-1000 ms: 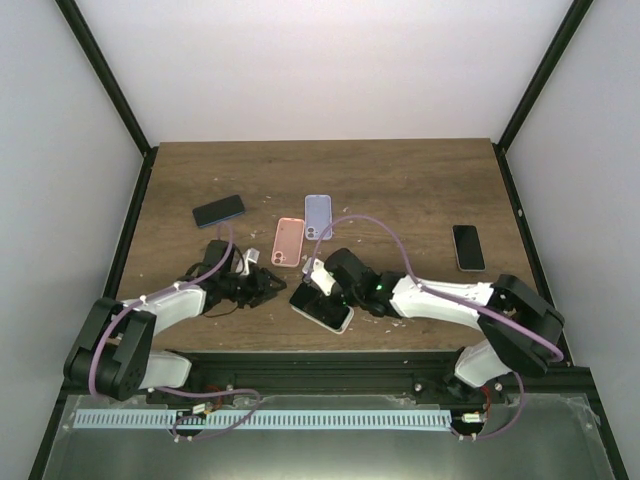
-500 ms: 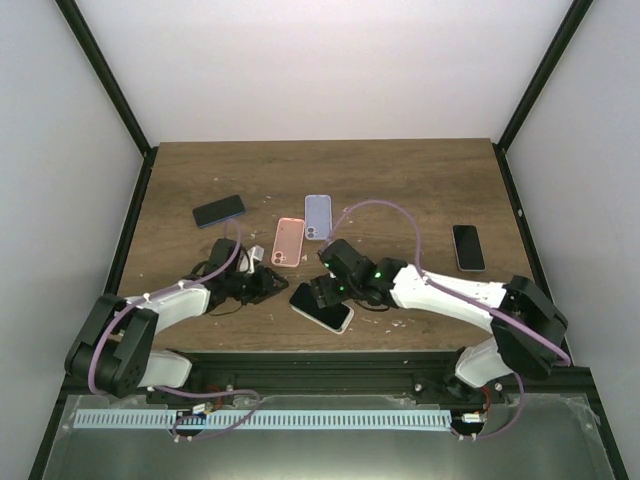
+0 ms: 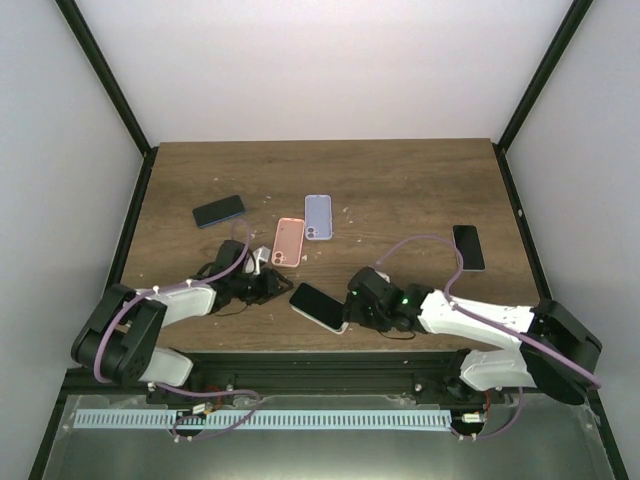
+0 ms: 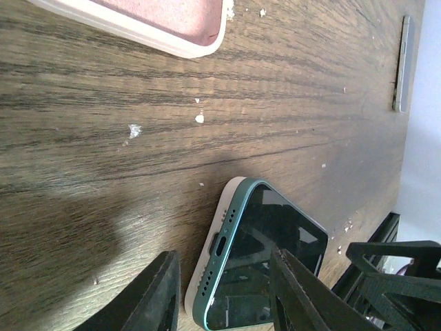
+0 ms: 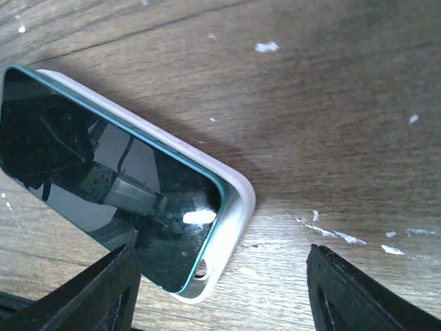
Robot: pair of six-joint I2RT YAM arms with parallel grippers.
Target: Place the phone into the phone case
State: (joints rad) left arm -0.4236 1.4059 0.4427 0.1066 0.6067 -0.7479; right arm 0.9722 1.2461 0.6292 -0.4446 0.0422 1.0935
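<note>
A dark green phone [image 3: 318, 305] lies screen up in a white phone case [image 3: 340, 324] near the table's front edge. In the right wrist view the phone [image 5: 103, 179] sits askew in the case [image 5: 231, 227], and the case's inner wall and a hole show at the near corner. My right gripper [image 3: 353, 300] stands open just right of it, and its fingers [image 5: 114, 293] straddle that corner without touching. My left gripper [image 3: 272, 286] is open at the phone's other end. That end, with the port [image 4: 220, 245], lies between and ahead of the left fingers [image 4: 158, 296].
A pink case [image 3: 288, 240] and a lilac case [image 3: 318, 216] lie behind the phone. A dark phone [image 3: 219, 211] is at the back left and a black phone [image 3: 468, 247] at the right. White crumbs dot the wood [image 4: 200, 118].
My right gripper has drawn back off the phone to its right side, its jaws narrowing. The phone's screen is now uncovered. My left gripper has edged a little closer and narrowed slightly.
</note>
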